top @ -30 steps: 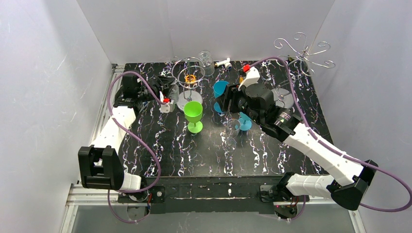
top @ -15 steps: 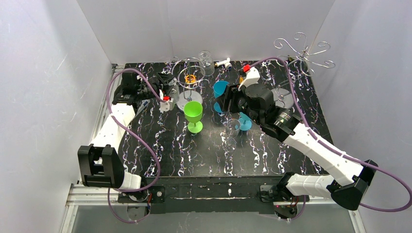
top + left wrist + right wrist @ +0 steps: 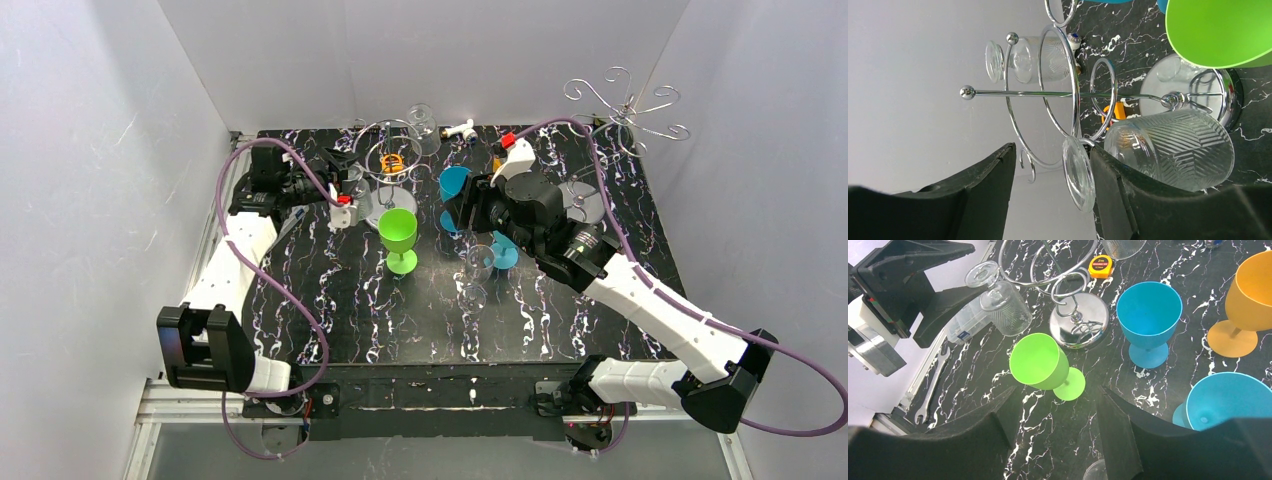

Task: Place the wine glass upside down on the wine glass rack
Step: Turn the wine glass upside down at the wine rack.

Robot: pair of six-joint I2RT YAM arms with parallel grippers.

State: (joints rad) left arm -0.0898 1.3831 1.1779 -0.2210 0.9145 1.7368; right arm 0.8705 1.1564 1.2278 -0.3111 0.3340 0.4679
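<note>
Gleaming chrome loop stand (image 3: 1079, 322), ribbed clear glass (image 3: 1178, 145).

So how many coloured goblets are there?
4: green goblet mid-table, blue goblet beside it, orange goblet beyond, second blue goblet closest to the right wrist camera. More possibly hidden.

Illegible label on the yellow tape measure (image 3: 1100, 266)
</note>
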